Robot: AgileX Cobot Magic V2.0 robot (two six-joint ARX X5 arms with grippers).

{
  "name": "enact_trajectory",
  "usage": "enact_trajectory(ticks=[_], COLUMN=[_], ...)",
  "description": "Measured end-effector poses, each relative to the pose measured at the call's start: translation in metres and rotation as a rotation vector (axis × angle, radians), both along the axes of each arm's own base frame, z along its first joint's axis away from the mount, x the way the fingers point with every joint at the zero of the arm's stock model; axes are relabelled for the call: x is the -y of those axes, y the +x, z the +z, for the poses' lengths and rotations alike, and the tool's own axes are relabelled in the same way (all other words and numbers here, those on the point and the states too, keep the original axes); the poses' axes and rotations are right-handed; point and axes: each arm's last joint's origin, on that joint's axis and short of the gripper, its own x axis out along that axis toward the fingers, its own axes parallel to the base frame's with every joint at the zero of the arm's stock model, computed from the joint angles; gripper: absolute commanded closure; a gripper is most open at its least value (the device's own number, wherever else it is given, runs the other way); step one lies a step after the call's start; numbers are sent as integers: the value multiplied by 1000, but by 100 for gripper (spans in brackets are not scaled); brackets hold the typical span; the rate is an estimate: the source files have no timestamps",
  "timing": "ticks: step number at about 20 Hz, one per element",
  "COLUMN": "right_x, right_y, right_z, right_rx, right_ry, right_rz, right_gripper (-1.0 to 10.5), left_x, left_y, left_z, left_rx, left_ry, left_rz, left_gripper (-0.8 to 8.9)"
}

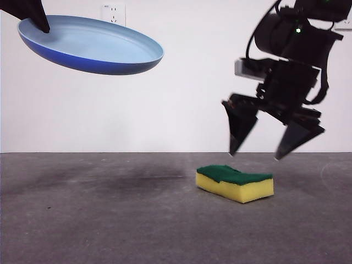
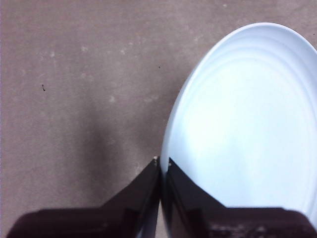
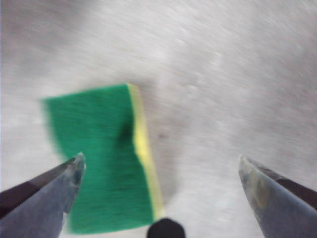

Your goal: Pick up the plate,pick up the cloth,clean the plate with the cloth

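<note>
The grey tabletop [image 1: 110,220] spreads across the whole lower part of the front view, meeting a plain white wall [image 1: 181,99] that carries a socket [image 1: 113,13] high up. Above the tabletop hangs the plate [image 1: 93,47], light blue inside and darker blue beneath, lifted clear of the surface and tilted, with nothing under it but its faint shadow. The left claw [image 2: 162,168] is clamped on the plate's rim, its two black jaws pressed together with the rim between them; in the front view it shows only as a dark tip at the plate's raised edge. The right claw [image 1: 275,146] hangs just above the cloth [image 1: 235,183], not touching it, its jaws spread wide apart. The cloth lies flat on the tabletop, green scouring face up and yellow body beneath, well apart from the plate. In the right wrist view the cloth [image 3: 104,158] sits nearer one jaw than the other, blurred.
</note>
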Motion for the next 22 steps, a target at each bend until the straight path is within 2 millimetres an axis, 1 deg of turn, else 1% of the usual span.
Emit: enact_trajectory(ticks=[2, 5, 9, 12, 16, 17, 19, 20, 22], right_x=[-12, -25, -27, -25, -29, -30, -32, -33, -34], right_y=[-4, -9, -8, -4, 0, 1, 2, 2, 3], right_z=[6, 7, 4, -6, -27, -32, -35, -34, -34], right_rx=[-5, 15, 43, 17, -57, -70, -66, -56, -49], right_ry=[61, 28, -29, -41, -31, -37, -35, -32, -30], right_rz=[52, 87, 103, 106, 132, 135, 138, 141, 145], right_gripper=[415, 416, 416, 421, 421, 436, 570, 619, 806], left_x=[0, 0, 0, 0, 0, 0, 0, 0, 0], left_y=[0, 0, -1, -1, -1, -2, -2, -2, -2], left_z=[0, 0, -1, -1, -1, -2, -3, -3, -3], left_rx=[0, -6, -11, -12, -19, -26, -34, -34, -33], left_ry=[0, 1, 2, 2, 3, 5, 7, 7, 9], left_rz=[0, 0, 0, -1, -1, -1, -1, -1, -3], left_gripper=[821, 821, 821, 821, 821, 821, 821, 821, 821])
